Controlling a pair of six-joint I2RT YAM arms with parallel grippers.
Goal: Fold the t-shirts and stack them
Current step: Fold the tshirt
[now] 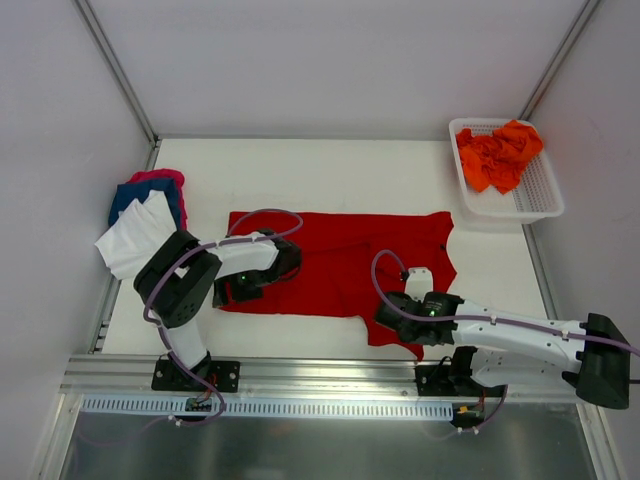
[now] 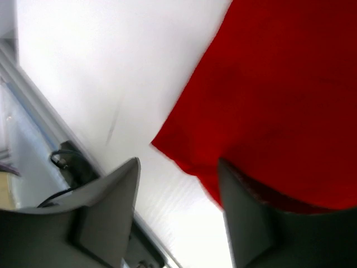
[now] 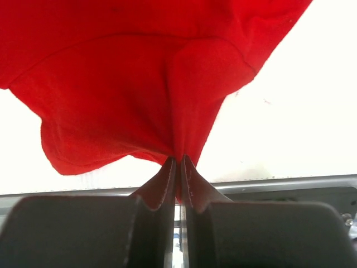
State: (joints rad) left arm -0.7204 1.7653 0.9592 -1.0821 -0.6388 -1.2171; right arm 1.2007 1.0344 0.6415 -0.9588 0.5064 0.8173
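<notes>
On the table (image 1: pixel 300 165), seen from above, the red t-shirt (image 1: pixel 340 262) lies spread flat across the middle. The left tool (image 1: pixel 233 292) sits at the shirt's near left corner and the right tool (image 1: pixel 388 312) at its near right part, by the sleeve. Well to the left, a white t-shirt (image 1: pixel 132 243), a blue t-shirt (image 1: pixel 130 197) and a pink t-shirt (image 1: pixel 160 178) lie piled together. At the far right corner, the white mesh basket (image 1: pixel 545 205) holds crumpled orange t-shirts (image 1: pixel 498 157)

From the left wrist, the left tool (image 2: pixel 178 166) is released, its jaws standing apart with bare table (image 2: pixel 111 67) showing between them. The red t-shirt (image 2: pixel 279 100) reaches in with its corner between the jaws, and its edge runs down to the finger on the right of the view; whether cloth and finger touch I cannot tell

From the right wrist, the right tool (image 3: pixel 177 163) is clenched, grasping a narrow pinched fold of the red t-shirt (image 3: pixel 139 84). Cloth fans out upward from the pinch, and the table (image 3: pixel 290 111) shows white on either side, with a metal rail (image 3: pixel 279 183) just beside the fingers
</notes>
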